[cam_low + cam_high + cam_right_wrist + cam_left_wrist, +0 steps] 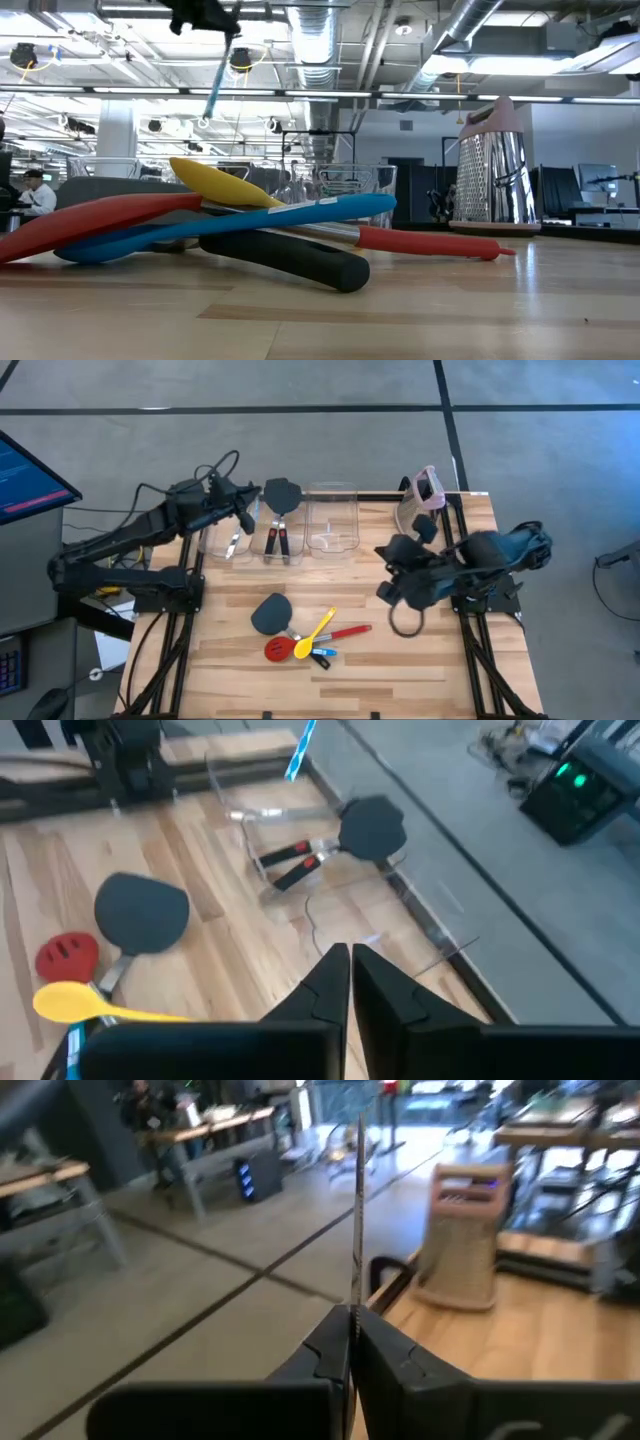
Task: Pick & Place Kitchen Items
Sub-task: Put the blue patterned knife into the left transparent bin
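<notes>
- Nearest, low on the surface (400, 670), is the pile: one dark grey spatula (270, 613) with its black handle toward the camera, one red slotted spoon (278, 649), one yellow spoon (320, 628) and one blue spoon (322, 652), all crossed and touching, near the middle.
- My left end effector (352, 1345) is clenched on one thin tool (356, 1210), held up high above the far-left clear bin (212, 538).
  - It looks light, stiff and slick, so I judge that a pinch at its end could let it swing.
- A second thin tool (232, 545) already lies in that bin, which makes two.
- The middle bin (283, 557) shows two black-red handles (278, 541) but only one head plainly (I take it as two spatulas stacked, three in all).
- The far-right bin (332, 545) makes three bins.
- A grater (430, 490) stands upright at the far right corner.
- My right end effector (350, 960) waits over the right side, fingers pressed together on nothing.
- The spoons look light and smooth.
  - I judge that each is best taken mid-handle, where it lifts clear of its neighbours.
- The spatula's head seems flexible, so the stiff handle is the better hold.
</notes>
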Robot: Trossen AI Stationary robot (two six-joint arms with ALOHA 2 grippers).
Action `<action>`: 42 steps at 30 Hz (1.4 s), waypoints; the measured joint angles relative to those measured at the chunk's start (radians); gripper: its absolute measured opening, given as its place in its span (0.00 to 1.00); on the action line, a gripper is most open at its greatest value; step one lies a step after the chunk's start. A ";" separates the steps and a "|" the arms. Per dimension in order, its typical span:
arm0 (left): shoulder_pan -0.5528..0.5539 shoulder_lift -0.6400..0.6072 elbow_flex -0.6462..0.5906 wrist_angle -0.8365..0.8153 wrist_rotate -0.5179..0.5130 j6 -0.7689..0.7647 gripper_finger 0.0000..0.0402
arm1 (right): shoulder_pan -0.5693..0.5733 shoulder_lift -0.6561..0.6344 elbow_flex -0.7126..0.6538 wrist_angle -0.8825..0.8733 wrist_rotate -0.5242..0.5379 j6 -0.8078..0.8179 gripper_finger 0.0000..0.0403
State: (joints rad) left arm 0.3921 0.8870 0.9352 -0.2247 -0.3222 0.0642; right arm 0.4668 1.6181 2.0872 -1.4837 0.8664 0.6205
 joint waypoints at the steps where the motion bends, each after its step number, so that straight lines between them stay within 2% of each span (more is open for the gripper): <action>1: 0.020 -0.007 0.000 -0.027 0.000 -0.001 0.00 | 0.012 -0.010 0.000 0.000 0.016 0.000 0.01; 9: 0.166 -0.015 0.000 -0.198 0.005 -0.001 0.00 | 0.088 -0.052 -0.001 0.003 0.104 0.001 0.00; 12: 0.220 -0.010 -0.008 -0.232 0.030 -0.002 0.00 | 0.098 -0.053 -0.001 0.002 0.107 0.006 0.01; 18: 0.328 -0.009 -0.110 -0.237 0.126 -0.042 0.00 | 0.103 -0.053 -0.001 0.001 0.107 0.009 0.00; 25: 0.421 -0.009 -0.235 -0.232 0.135 -0.038 0.00 | 0.103 -0.053 -0.002 0.000 0.107 0.009 0.00; 33: 0.484 0.029 -0.290 -0.226 0.134 -0.035 0.00 | 0.103 -0.053 -0.002 0.000 0.107 0.011 0.00; 42: 0.502 0.147 -0.312 -0.212 0.128 0.004 0.00 | 0.103 -0.053 -0.002 -0.004 0.107 0.035 0.00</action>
State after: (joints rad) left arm 0.8940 1.0341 0.6235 -0.4367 -0.1946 0.0677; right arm 0.5694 1.5650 2.0857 -1.4879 0.9737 0.6559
